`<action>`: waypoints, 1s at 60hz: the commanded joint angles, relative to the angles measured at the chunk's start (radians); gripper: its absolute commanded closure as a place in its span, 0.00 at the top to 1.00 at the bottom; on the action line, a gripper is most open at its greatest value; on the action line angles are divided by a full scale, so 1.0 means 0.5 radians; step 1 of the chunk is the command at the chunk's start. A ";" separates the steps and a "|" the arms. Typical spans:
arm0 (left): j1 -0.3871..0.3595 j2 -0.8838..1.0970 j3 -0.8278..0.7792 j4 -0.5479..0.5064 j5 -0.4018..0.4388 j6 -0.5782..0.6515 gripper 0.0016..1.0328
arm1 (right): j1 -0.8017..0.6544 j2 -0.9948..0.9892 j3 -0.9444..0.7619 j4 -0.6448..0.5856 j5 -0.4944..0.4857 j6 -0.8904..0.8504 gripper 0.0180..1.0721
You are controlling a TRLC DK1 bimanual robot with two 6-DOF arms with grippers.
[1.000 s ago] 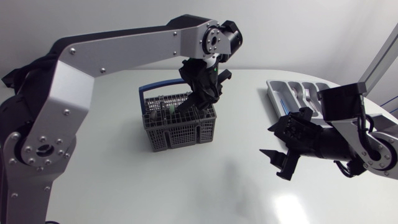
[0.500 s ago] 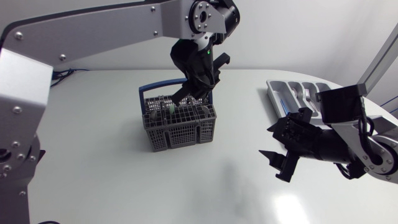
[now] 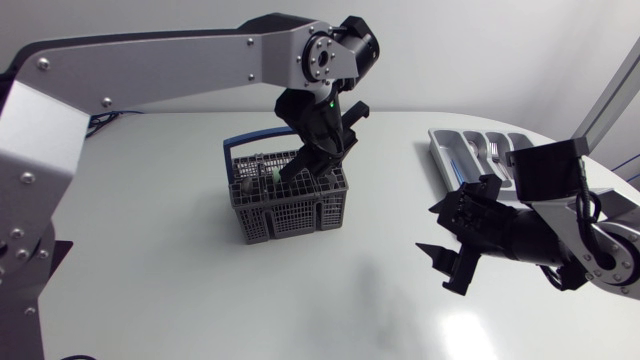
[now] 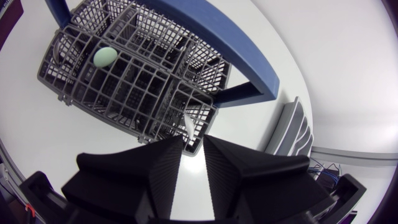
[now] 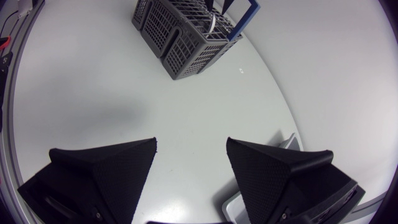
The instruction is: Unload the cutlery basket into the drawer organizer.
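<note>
Grey basket (image 3: 290, 212) holds cutlery, organizer (image 3: 441, 156) part-filled.
Left end effector (image 4: 194, 142) over it, grip unclear; right end effector (image 5: 191, 143) apart.

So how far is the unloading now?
Partly done, it seems. Some cutlery lies in the organizer. Nothing is in hand: the left gripper hangs open over the basket, the right gripper open and empty. A green-tipped piece and a white one are left in the basket.
</note>
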 commanded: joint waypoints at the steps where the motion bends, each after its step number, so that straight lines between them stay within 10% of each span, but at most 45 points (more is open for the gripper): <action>1: 0.019 -0.037 -0.045 0.034 0.012 -0.003 0.31 | 0.016 0.001 -0.058 0.031 0.012 0.030 0.78; 60: 0.022 0.162 0.056 0.046 0.012 -0.036 0.32 | 0.013 0.062 -0.089 0.117 0.009 0.027 0.77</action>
